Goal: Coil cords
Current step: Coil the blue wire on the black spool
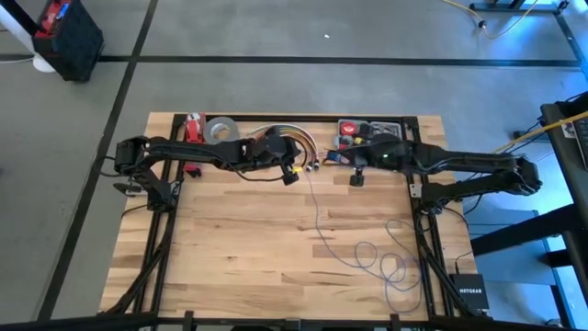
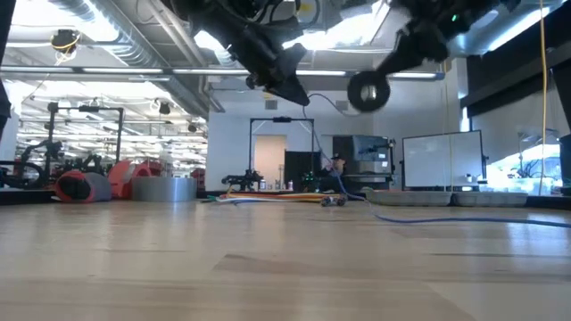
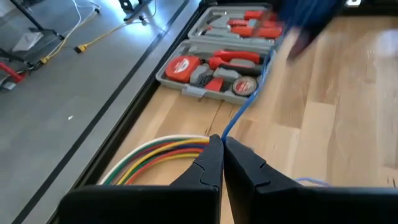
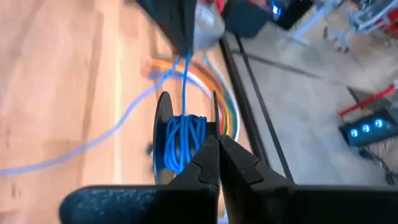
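One thin blue cord [image 1: 367,257], loose loops near the table's [image 1: 230,239] front right edge, then a single strand running up to the back where both arms meet. Left gripper [image 3: 222,142] is pinched shut on the cord; right gripper [image 4: 217,140] is closed on a dark round spool [image 4: 180,140] with several blue turns wound on. One grey plastic tool case [image 3: 217,53] at the back edge, plus one roll of silver tape [image 1: 219,130]. Plenty of bare wood on the left.

Even, bright light falls on the wooden table [image 1: 248,248] in the high view, with soft shadows under the arms. In the low view, ceiling lights above the table glare and leave the arms as dark silhouettes. Only the right wrist view is motion-blurred beyond its fingers
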